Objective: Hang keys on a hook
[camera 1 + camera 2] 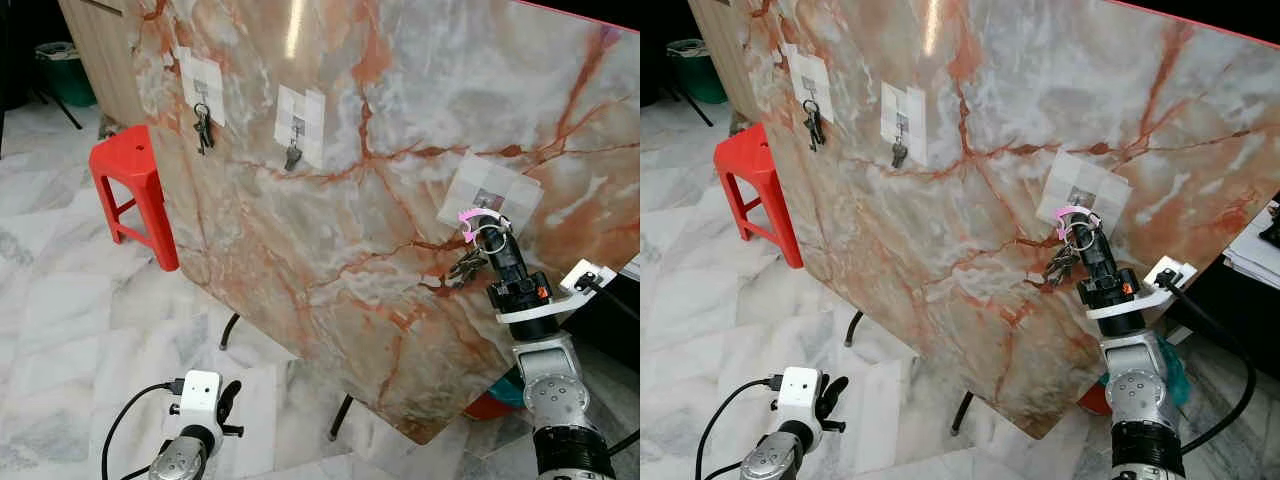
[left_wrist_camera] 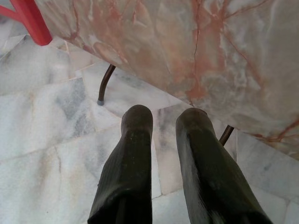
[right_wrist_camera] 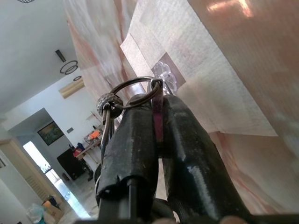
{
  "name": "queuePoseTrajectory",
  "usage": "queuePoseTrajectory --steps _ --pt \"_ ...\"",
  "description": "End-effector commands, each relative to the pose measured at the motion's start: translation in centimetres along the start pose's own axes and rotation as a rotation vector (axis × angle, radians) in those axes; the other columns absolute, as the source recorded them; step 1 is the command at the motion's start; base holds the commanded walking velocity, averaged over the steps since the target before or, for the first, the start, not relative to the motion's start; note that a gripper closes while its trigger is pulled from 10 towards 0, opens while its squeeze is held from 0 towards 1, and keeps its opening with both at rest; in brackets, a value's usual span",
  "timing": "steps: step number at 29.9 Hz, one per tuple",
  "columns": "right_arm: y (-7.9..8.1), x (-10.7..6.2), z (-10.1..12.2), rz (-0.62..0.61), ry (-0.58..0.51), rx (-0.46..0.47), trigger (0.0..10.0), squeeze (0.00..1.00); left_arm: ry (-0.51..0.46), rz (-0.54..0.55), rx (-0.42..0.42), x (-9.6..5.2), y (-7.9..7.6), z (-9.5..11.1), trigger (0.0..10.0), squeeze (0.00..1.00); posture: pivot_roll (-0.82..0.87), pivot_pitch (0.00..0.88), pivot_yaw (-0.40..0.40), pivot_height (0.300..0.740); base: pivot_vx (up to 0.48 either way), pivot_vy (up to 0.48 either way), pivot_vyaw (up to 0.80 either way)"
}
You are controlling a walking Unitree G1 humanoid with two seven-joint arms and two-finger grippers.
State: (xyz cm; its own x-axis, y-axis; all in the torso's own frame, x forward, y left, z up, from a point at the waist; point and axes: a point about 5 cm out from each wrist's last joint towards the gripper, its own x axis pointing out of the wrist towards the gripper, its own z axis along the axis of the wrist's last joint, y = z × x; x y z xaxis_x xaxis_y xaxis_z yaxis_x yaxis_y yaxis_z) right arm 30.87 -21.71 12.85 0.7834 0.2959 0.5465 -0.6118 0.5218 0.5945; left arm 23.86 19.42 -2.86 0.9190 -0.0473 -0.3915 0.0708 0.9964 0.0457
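Observation:
A marble board [image 1: 380, 150] leans upright with three taped hooks. My right gripper [image 1: 493, 238] is raised against its right side, shut on a key ring [image 3: 135, 90] with a pink tag [image 1: 467, 217]. The ring's keys [image 1: 463, 268] dangle to the left of the fingers [image 3: 135, 140]. The ring is right at the clear hook [image 3: 163, 77] on the white tape patch [image 1: 490, 192]; whether it is over the hook I cannot tell. My left gripper [image 2: 163, 116] hangs low over the floor, open and holding nothing.
Other keys [image 1: 203, 128] hang on the left hook, and a single key [image 1: 292, 155] on the middle hook. A red stool [image 1: 135, 185] stands at the board's left edge. Thin metal legs [image 1: 228, 330] prop the board on the marble floor. A green bin [image 1: 65, 65] sits far left.

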Motion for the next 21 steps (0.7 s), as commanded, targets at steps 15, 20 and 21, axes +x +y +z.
queuePoseTrajectory --steps 15,20,21 --pt "-0.68 0.31 0.19 -0.044 0.005 -0.07 10.0 0.0 0.001 0.0 -0.001 -0.24 -0.15 -0.32 10.0 0.0 0.07 0.074 -0.103 0.74 0.0 0.0 0.0" --pt "-0.86 0.42 0.34 -0.051 -0.005 -0.076 10.0 0.0 0.0 -0.001 -0.001 -0.25 -0.17 -0.32 10.0 0.0 0.07 0.071 -0.103 0.74 0.0 0.0 0.0" --pt "-0.86 0.42 0.34 -0.051 -0.005 -0.076 10.0 0.0 0.0 -0.001 -0.001 -0.25 -0.17 -0.32 10.0 0.0 0.07 0.071 -0.103 0.74 0.0 0.0 0.0"
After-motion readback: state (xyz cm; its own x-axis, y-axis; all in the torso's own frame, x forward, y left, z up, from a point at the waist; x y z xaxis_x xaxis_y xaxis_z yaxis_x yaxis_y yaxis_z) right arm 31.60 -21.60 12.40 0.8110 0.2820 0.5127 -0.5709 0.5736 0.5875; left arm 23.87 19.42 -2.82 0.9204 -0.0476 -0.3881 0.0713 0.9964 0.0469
